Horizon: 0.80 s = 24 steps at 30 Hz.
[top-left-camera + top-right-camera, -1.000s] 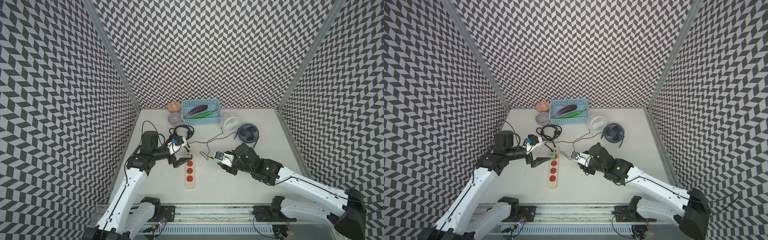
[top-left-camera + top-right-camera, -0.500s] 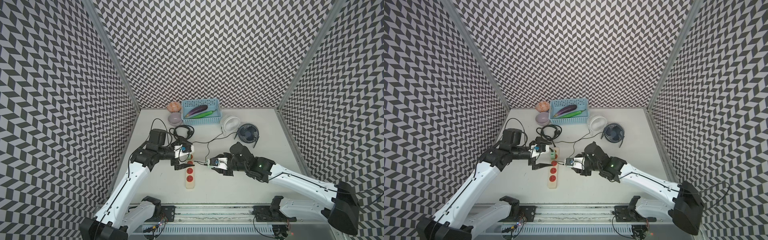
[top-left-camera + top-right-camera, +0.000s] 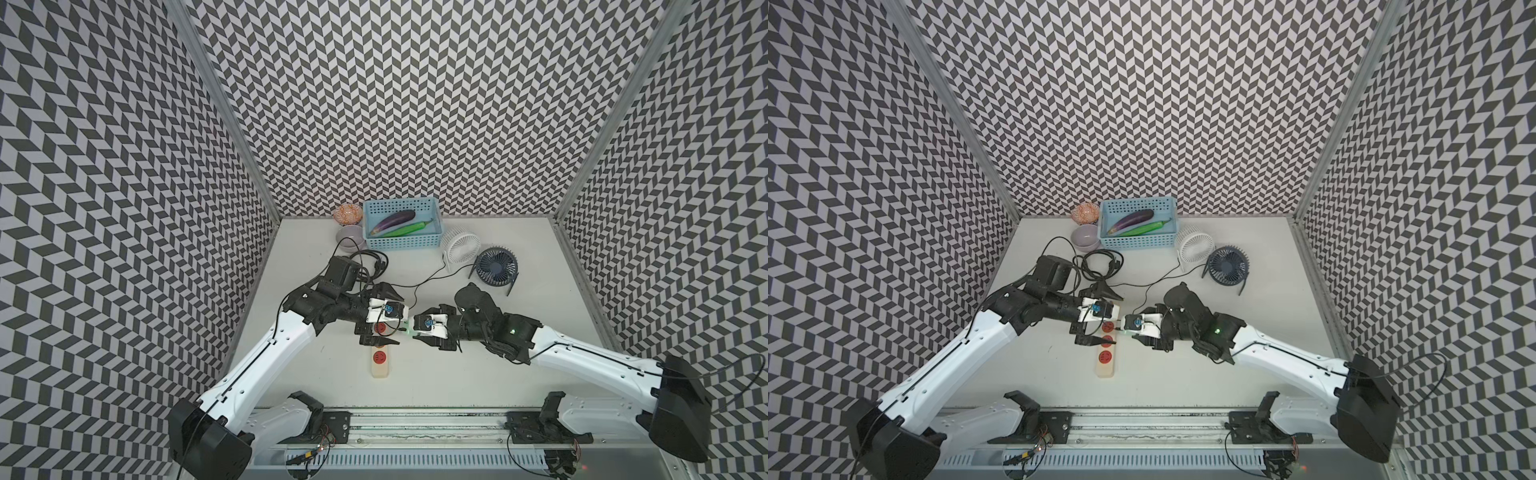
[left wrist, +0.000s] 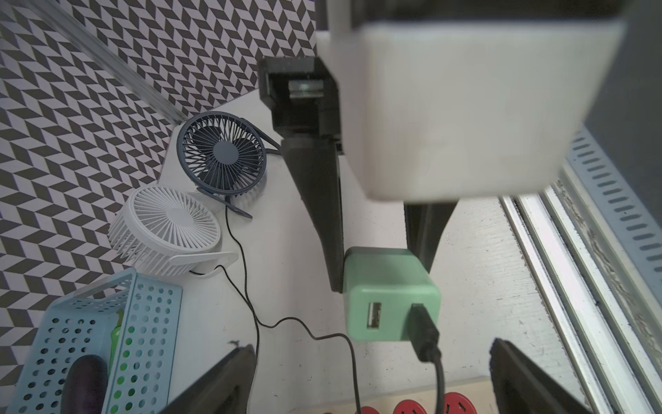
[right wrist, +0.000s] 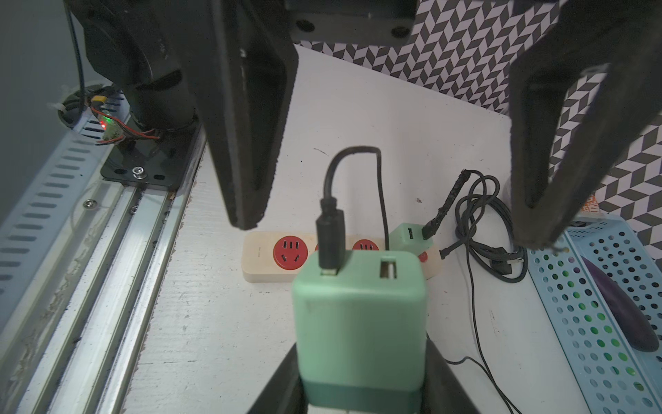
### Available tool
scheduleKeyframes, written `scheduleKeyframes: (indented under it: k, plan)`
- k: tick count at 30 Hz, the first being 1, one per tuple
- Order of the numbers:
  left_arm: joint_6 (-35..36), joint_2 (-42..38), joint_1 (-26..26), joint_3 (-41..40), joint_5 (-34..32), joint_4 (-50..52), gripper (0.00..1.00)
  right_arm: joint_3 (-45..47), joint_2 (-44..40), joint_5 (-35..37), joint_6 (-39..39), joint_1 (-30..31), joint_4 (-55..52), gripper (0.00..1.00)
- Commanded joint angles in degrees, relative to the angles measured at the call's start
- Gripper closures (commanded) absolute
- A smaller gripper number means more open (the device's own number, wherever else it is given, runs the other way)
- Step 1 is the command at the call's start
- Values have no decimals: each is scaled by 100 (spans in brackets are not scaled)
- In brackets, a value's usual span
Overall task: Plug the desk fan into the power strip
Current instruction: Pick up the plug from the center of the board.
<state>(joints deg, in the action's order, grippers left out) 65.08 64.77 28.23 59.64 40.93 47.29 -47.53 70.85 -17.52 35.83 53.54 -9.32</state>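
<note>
My right gripper [image 3: 415, 328] [image 5: 361, 376] is shut on a green USB adapter [image 5: 360, 322] [image 4: 390, 294] and holds it above the table, just right of the power strip [image 3: 380, 365] [image 3: 1105, 365]. A black USB plug sits in the adapter. Its thin cable [image 4: 250, 286] leads back toward the dark blue desk fan [image 3: 495, 266] [image 4: 224, 157]. My left gripper [image 3: 398, 320] [image 4: 372, 346] is open over the strip's far end, facing the adapter with its fingers [image 5: 247, 143] apart. A second green adapter [image 5: 410, 238] sits in the strip's far socket.
A white fan [image 3: 460, 246] stands beside the blue one. At the back is a blue basket [image 3: 401, 241] holding an eggplant and a green vegetable, with two small bowls [image 3: 348, 239] to its left. A coil of black cord [image 5: 483, 215] lies behind the strip. A metal rail [image 3: 415, 419] runs along the table's front.
My left arm has swung right over the power strip. My right gripper has carried the adapter left, so the two grippers now face each other closely.
</note>
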Motion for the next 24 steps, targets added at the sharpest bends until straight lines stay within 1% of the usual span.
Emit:
scheduleKeyframes:
  k: [1, 7, 10, 15, 17, 20, 24]
  plan:
    - [72, 26, 85, 215, 19, 103, 1, -221, 79, -83, -211, 77, 490, 100]
    - [26, 105, 198, 298, -33, 105, 11, -344, 198, -52, -317, 112, 477, 100]
    - [157, 119, 288, 231, -149, 104, 13, -346, 223, -95, -343, 118, 550, 100]
    - [101, 196, 319, 278, -194, 86, 21, -456, 171, -65, -516, 131, 517, 100]
    - [144, 194, 340, 236, -193, 80, 22, -367, 90, -59, -534, 131, 648, 100]
    - [21, 227, 341, 333, -203, 72, 24, -207, -43, -37, -548, 121, 830, 100]
    - [84, 203, 341, 351, -172, 109, 20, 178, -280, 33, -516, 99, 1280, 100]
